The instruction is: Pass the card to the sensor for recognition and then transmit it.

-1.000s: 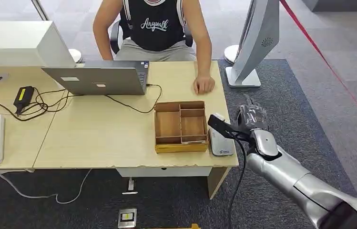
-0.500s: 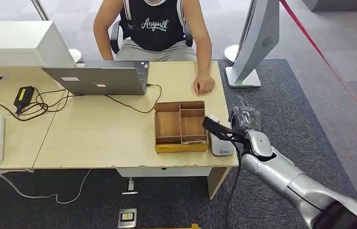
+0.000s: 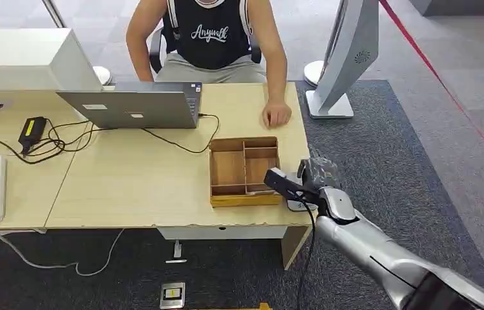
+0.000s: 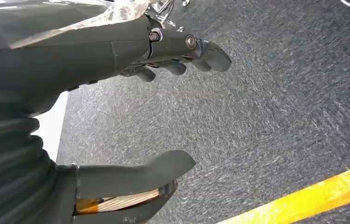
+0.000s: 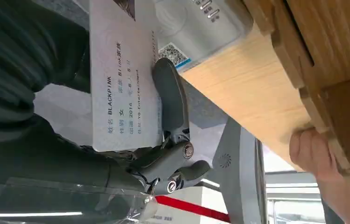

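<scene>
So the card (image 5: pixel 124 88) is a flat white plastic rectangle with small printed text lines, and it sits in the right hand (image 3: pixel 316 177), a finger pressed across its face and the thumb behind it. It's held right over the sensor (image 5: pixel 201 28), a smooth grey-white reader with a QR sticker, parked at the table's (image 3: pixel 129 187) front right corner, just beside the wooden tray (image 3: pixel 244 169). That tray is a shallow box of plain light wood, split into compartments; whether anything lies in them is hard to tell from the head view.

Step-wise, this looks like the recognition part: card hovering at the reader, not handed on yet. The next move probably calls for keeping the card flat and close over the reader's top, then carrying it on toward the person (image 3: pixel 216 39) sitting across the table, whose hand (image 3: pixel 276 115) rests on the pale laminate top beyond the tray.

The left hand (image 4: pixel 131 112) hangs over coarse grey carpet, fingers apart, holding nothing.

A grey laptop (image 3: pixel 132 106) and tangled black cables (image 3: pixel 64 139) sit further along the table.
</scene>
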Controlling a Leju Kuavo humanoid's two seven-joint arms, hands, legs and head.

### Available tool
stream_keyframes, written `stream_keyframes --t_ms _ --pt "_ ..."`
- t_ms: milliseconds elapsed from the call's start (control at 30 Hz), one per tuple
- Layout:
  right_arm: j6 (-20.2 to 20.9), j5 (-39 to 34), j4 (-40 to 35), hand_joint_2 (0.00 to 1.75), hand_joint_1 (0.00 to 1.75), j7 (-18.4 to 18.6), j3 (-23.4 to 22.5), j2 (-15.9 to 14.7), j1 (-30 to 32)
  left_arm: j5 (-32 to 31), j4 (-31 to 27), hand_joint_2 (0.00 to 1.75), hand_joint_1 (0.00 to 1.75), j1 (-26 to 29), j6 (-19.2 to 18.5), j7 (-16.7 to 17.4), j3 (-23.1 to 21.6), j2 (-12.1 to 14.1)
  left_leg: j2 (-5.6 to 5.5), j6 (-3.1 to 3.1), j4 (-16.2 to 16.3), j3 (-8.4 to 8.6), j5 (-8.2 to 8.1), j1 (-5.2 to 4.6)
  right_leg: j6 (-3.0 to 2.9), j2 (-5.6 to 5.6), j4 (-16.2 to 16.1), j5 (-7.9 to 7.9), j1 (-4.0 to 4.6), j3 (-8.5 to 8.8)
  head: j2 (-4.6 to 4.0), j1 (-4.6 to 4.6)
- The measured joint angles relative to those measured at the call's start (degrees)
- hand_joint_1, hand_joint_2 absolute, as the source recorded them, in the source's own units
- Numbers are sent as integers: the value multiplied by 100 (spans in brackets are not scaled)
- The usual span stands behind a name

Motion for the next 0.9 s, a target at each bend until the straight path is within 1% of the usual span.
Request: stream_keyframes --t_ms 267,900 --pt "-4 -15 194 175 175 -28 15 83 -3 0 0 175 0 0 0 -4 2 2 0 0 0 1 0 0 0 0 0 0 0 0 0 0" --pt "-22 -79 391 175 175 -31 15 184 -61 0 0 175 0 1 0 -4 55 9 1 0 0 6 0 0 0 0 0 0 0 4 0 2"
